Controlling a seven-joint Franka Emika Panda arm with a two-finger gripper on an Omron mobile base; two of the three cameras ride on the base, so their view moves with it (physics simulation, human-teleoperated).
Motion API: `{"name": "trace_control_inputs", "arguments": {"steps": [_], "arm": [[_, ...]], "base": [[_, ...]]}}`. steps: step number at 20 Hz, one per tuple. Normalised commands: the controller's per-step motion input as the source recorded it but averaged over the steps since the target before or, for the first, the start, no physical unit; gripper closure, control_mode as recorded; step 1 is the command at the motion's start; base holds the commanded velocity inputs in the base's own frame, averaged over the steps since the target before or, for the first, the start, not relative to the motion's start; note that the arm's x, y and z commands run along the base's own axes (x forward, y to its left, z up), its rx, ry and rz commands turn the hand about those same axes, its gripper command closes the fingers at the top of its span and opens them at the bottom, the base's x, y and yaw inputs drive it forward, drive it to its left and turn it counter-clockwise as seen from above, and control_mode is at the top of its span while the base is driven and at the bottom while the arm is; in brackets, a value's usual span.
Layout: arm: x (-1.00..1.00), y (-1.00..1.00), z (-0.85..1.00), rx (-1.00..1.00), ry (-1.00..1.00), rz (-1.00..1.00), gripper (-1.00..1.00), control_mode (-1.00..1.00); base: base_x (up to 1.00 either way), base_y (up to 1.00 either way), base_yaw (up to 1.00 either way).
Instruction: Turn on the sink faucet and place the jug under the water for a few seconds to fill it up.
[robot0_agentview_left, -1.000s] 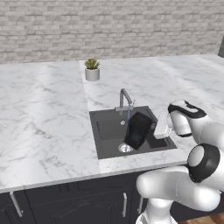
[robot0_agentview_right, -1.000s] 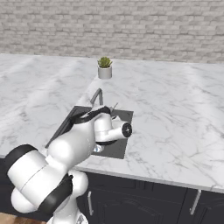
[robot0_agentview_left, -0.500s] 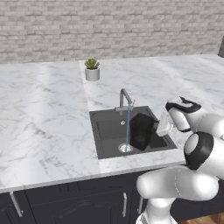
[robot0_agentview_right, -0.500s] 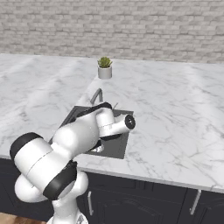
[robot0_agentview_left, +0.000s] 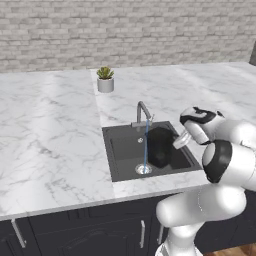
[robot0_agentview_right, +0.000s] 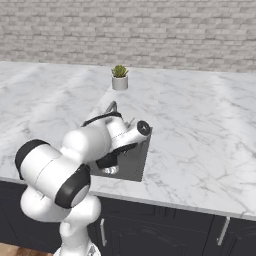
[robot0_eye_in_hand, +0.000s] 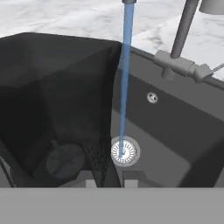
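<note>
The slim grey metal faucet (robot0_agentview_left: 143, 114) with its bent, arched spout stands at the back edge of the dark grey, box-shaped sink (robot0_agentview_left: 122, 150) set down into the white marble counter (robot0_agentview_left: 50, 130). A thin, straight, light blue stream of water (robot0_agentview_left: 145, 145) runs down from the spout. It lands on the round silver drain (robot0_agentview_left: 143, 169) at the bottom of the sink.

The small black boxy jug (robot0_agentview_left: 159, 147) is inside the sink, just to the right of the water in the left base view. The white robot arm (robot0_agentview_left: 220, 155) reaches in from the right side, and its gripper (robot0_agentview_left: 179, 142) is up against the right side of the jug. The fingers are squeezed tight on the jug and hold it.

In the hand view the jug (robot0_eye_in_hand: 57, 100) is very close and big on the left, with its open top facing the camera. The water (robot0_eye_in_hand: 125, 83) falls just past the jug's right edge and hits the drain (robot0_eye_in_hand: 124, 152), so it misses the inside of the jug. The faucet (robot0_eye_in_hand: 183, 43) and its small side lever are at the top right there.

In the right base view the arm (robot0_agentview_right: 75, 160) covers most of the sink (robot0_agentview_right: 135, 160).

A small white pot with a green plant (robot0_agentview_left: 105, 80) sits on the counter behind the sink, well apart from it. A grey brick wall (robot0_agentview_left: 125, 30) is behind the counter, and dark cupboards (robot0_agentview_left: 75, 235) are under it.
</note>
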Motion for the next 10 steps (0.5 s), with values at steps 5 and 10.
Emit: {"name": "trace_control_inputs", "arguments": {"steps": [5, 10], "arm": [[0.25, 0.0, -0.05, 0.0, 0.05, -0.19, 1.0, -1.0], [0.18, 0.0, -0.15, 0.0, 0.0, -0.15, 1.0, -1.0]], "base": [[0.0, 0.0, 0.0], [0.0, 0.0, 0.0]]}}
